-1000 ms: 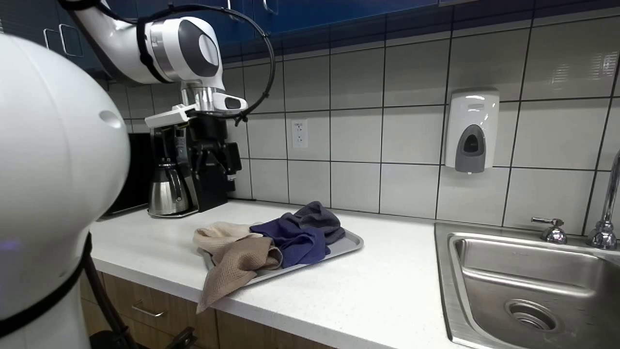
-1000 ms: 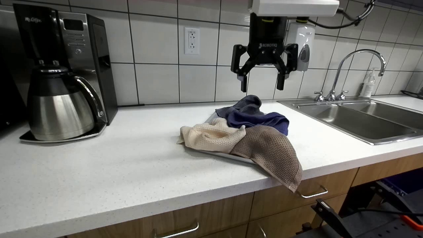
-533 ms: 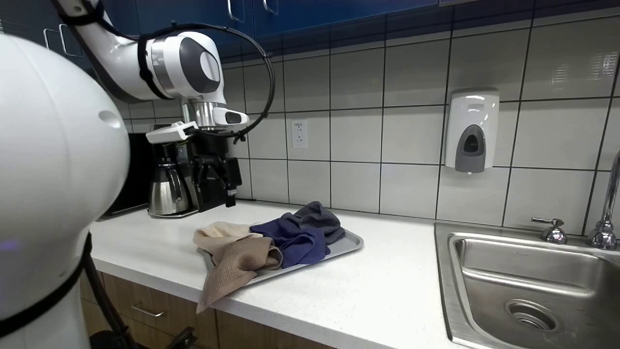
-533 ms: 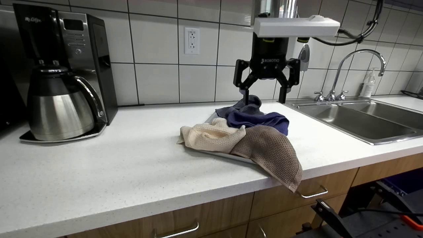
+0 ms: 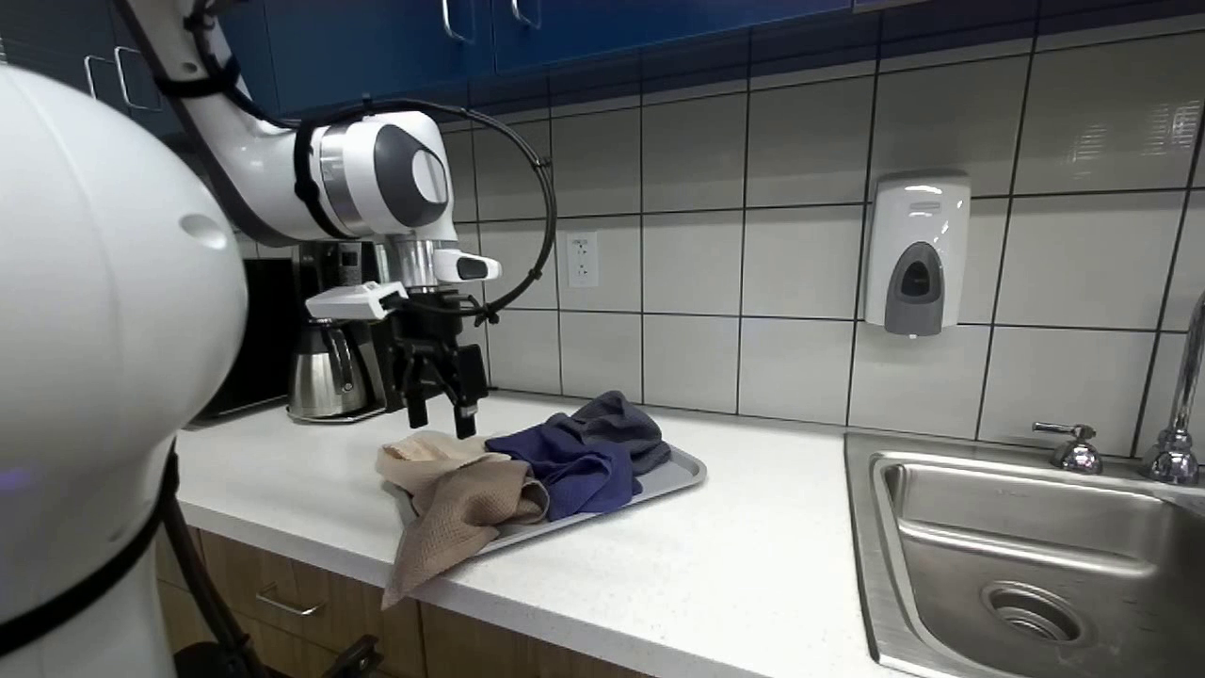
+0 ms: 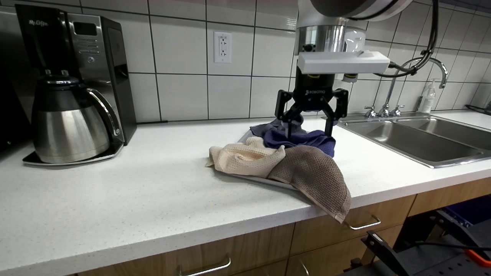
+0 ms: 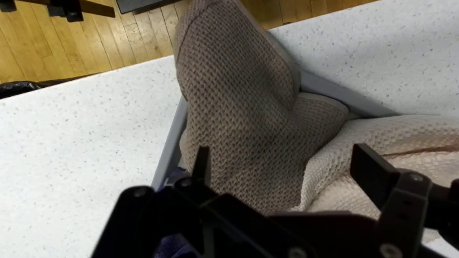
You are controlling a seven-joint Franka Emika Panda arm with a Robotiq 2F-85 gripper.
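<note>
Currently tool (image 6: 308,136), jaws v. wide, hangs abv brown cloth (image 6: 316,174) & cream cloth (image 6: 245,159).

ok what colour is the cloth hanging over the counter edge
The overhanging cloth is brown with a textured weave; it shows best in the wrist view.

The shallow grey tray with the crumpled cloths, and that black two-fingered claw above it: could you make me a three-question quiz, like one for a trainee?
1. True or false: the brown waffle-weave cloth hangs past the front edge of the speckled white countertop.
2. Is the black two-fingered claw open, or shut on something?
3. How many cloth colours show on the shallow grey tray?

Key:
1. True.
2. Open, holding nothing.
3. Four: brown, plus the cream waffle-weave cloth, the navy-blue cloth and the dark grey cloth.
</note>
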